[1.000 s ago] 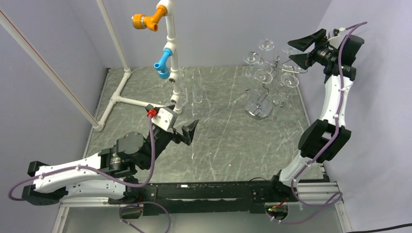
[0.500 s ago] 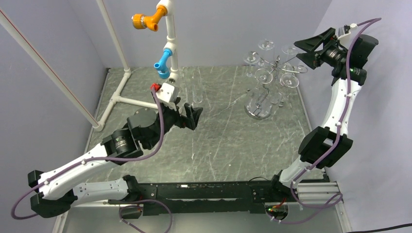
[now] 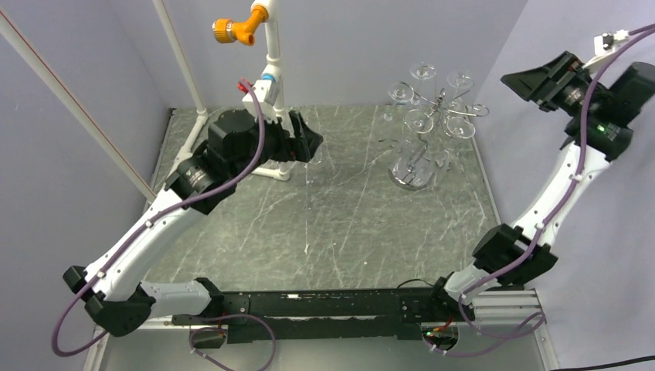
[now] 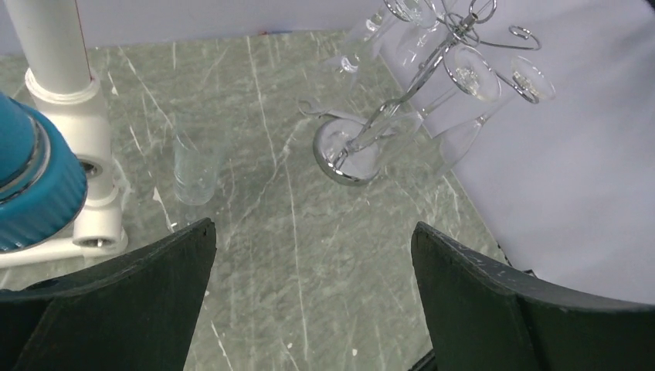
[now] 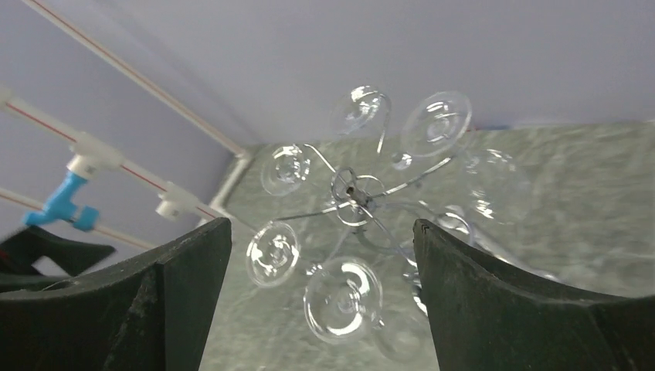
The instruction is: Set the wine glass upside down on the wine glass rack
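Closely beside wine glass (image 4: 193,166) stands pipe frame (image 4: 66,85).

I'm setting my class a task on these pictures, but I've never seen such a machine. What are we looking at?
Two robot arms are bolted at the near edge of a grey table. The wide picture comes from a camera above and behind them; the other two come from a camera on each wrist, so the dark shapes at the bottom belong to that hand. On the table stand a chrome rack with wine glasses hanging upside down, a white pipe frame, and one clear glass upright beside the frame. The left hand and the right hand are both open and hold nothing.
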